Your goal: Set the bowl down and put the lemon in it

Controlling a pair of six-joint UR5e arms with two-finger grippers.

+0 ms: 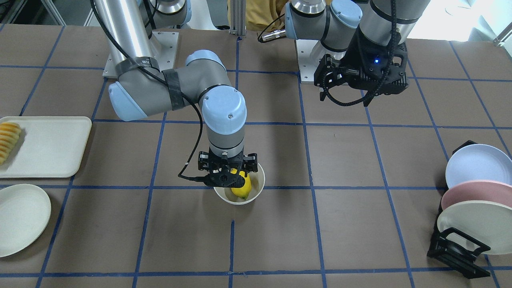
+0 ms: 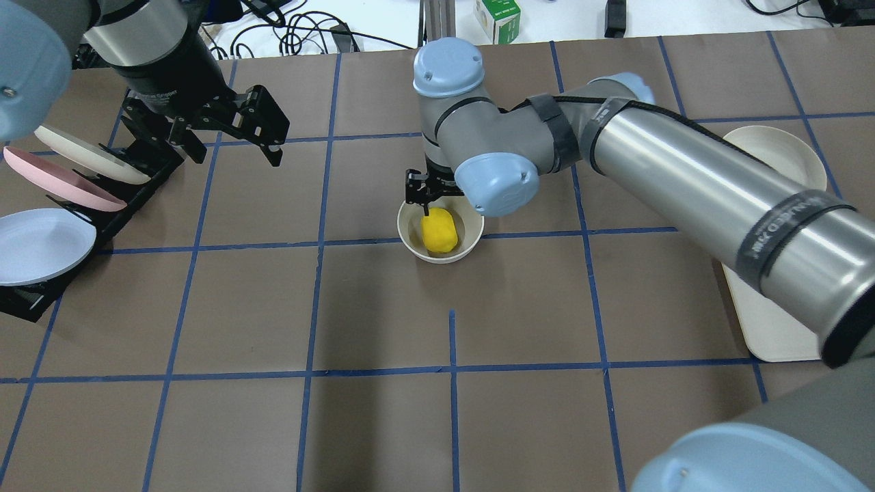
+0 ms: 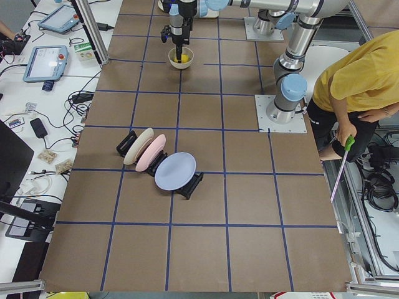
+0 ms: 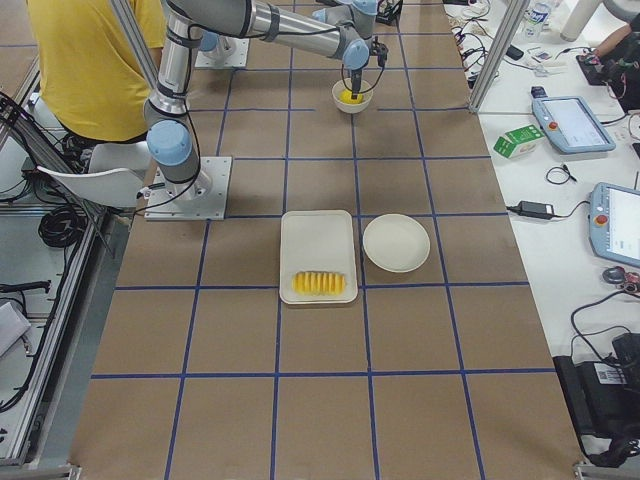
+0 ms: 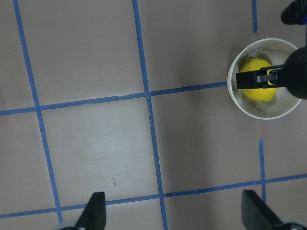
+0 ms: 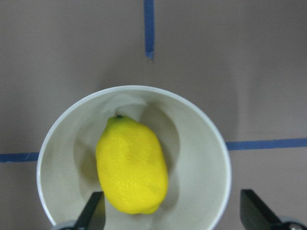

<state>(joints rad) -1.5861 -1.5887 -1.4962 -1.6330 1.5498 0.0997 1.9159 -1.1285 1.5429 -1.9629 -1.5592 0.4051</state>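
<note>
Bright yellow, finely dimpled skin on the small oval lemon (image 6: 132,167); glossy off-white on the deep round bowl (image 6: 201,158). Matte brown table surface (image 2: 383,307) gridded with blue tape lines (image 6: 149,28). Lavender, pink and cream round plates (image 1: 476,164) in a black rack (image 1: 460,256).
</note>
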